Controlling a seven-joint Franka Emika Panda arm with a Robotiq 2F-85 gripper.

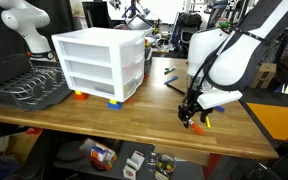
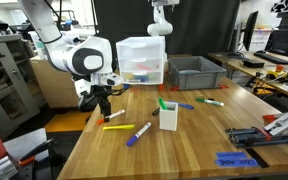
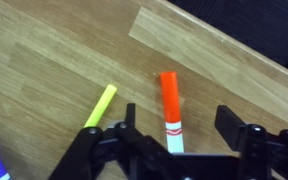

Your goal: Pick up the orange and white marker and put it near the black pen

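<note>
What matters for the grasp is how the orange and white marker (image 3: 170,100) lies against the pincer (image 3: 179,120). In the wrist view the marker's long axis runs almost straight up the picture with a slight lean. The two fingers stand to its left and right, so their closing line crosses the barrel rather than running along it. The pincer is open, with its fingers spread wide and gripping nothing. The white part of the barrel lies flat on the table (image 3: 44,60) in the gap between them, roughly midway, and the orange cap points out ahead of the fingertips. The all-yellow marker (image 3: 101,105) lies just outside the left-hand finger in that view, at a slant and apart from the orange one — near enough that a finger coming down could nudge it. Both exterior views show the pincer low over the table, but not whether the fingertips have reached the barrel's level. My judgement is that a short straight descent and then a close would take the marker across its width. The black pen is too small to pick out with confidence.
</note>
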